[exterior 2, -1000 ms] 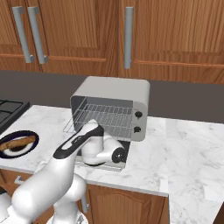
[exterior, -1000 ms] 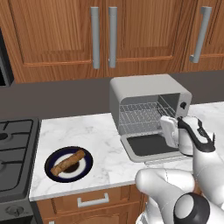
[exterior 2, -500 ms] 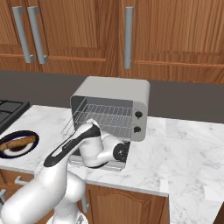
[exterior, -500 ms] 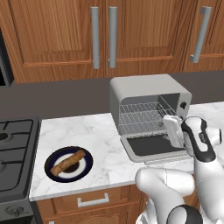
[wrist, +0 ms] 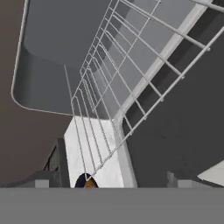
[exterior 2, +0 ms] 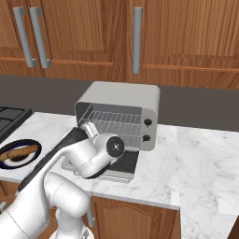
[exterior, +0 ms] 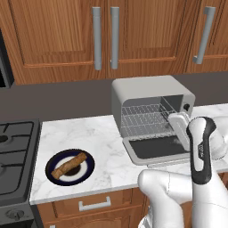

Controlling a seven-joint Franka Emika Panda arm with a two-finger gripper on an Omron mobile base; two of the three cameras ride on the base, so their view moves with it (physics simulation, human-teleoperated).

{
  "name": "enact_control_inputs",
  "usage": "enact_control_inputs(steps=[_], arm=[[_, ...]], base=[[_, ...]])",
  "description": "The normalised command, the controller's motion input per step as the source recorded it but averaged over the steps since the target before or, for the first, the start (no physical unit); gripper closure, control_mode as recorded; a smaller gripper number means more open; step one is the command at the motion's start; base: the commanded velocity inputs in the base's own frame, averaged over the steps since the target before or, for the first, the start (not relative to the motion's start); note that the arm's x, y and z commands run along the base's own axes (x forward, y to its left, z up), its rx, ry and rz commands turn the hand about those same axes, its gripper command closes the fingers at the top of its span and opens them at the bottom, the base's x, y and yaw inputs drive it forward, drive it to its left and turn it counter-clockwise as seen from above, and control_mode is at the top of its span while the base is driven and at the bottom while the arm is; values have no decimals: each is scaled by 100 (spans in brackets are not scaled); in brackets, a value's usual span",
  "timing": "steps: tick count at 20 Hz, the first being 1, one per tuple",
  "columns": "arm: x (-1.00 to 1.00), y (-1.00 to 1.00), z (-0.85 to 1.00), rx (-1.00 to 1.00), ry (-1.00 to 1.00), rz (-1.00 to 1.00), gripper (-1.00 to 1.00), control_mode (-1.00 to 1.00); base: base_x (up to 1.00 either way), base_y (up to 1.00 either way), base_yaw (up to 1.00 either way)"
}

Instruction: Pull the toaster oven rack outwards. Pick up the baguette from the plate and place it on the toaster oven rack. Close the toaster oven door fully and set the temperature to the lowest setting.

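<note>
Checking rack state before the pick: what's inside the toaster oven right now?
Inside the toaster oven, just the toaster oven rack, bare, with nothing on it. The baguette lies on the plate. The robot's arm covers the cavity's front right corner.

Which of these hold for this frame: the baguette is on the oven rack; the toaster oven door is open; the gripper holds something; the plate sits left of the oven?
1. The short golden-brown baguette lies on the thin silver wire rack. False: it lies on the round navy-rimmed plate.
2. The grey-framed glass door of the boxy light-grey toaster oven is folded down open. True.
3. The two-finger gripper is closed on the rack. False: its jaws stand open at the rack's front edge, holding nothing.
4. In the left base view the plate sits on the marble counter left of the oven. True.
5. The oven has two small dark knobs on its front. True.
</note>
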Motion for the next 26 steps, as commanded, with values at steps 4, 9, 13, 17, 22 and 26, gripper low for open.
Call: enact_control_inputs(steps=[4,9,13,17,22,26], arm=[[-38,11,81,-13,19,0,-100,-100],[-24,40,69,-24,14,0,-100,-100],[-4,59,57,-29,13,0,-100,-100],[0,78,38,-28,11,1,-100,-100],[21,76,5,-20,12,2,-100,-100],[43,65,-15,-12,4,3,-100,-100]], base=[[0,0,0],[0,0,0],[0,0,0],[0,0,0],[0,0,0],[0,0,0]])
